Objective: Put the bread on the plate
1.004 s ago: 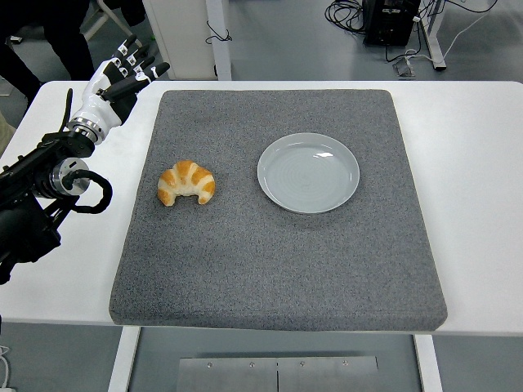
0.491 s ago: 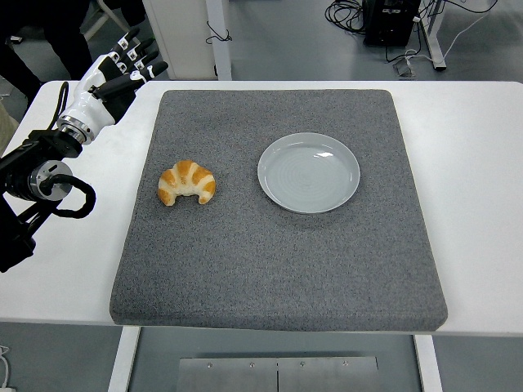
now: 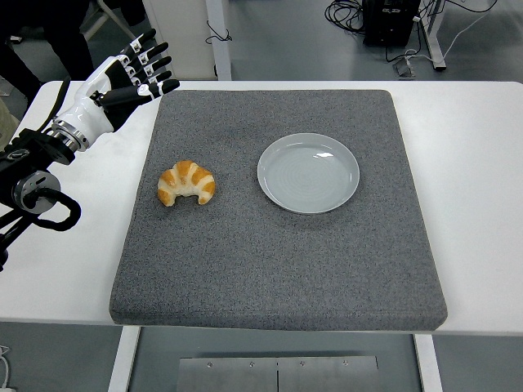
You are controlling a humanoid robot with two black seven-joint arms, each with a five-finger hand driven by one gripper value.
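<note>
- Since a second ago, my left robot hand (image 3: 122,77) has swung a little rightward and forward, so its fingers (image 3: 151,59) now point toward the far left corner of the grey mat (image 3: 278,269); my forearm has slid back toward the left edge of the view.
- Neither the croissant (image 3: 186,182) nor the plate (image 3: 308,172) has shifted in that time.
- My left robot hand is open, fingers spread and straight, gripping nothing. It hovers over the white counter (image 3: 474,163) just off the mat's far left corner.
- My right robot hand is out of view.
- Progress, as I judge it: nothing of the task is done yet. The bread is untouched and the plate is bare.
- What remains is the whole job: reaching the bread, grasping it, lifting it, carrying it to the right and setting it on the plate.
- The croissant lies on the left part of the mat, its curved back toward the far side and its tips toward me.
- From my robot hand it sits nearer to me and to the right, well apart, with no contact.
- The plate lies just right of the croissant, near but not touching.
</note>
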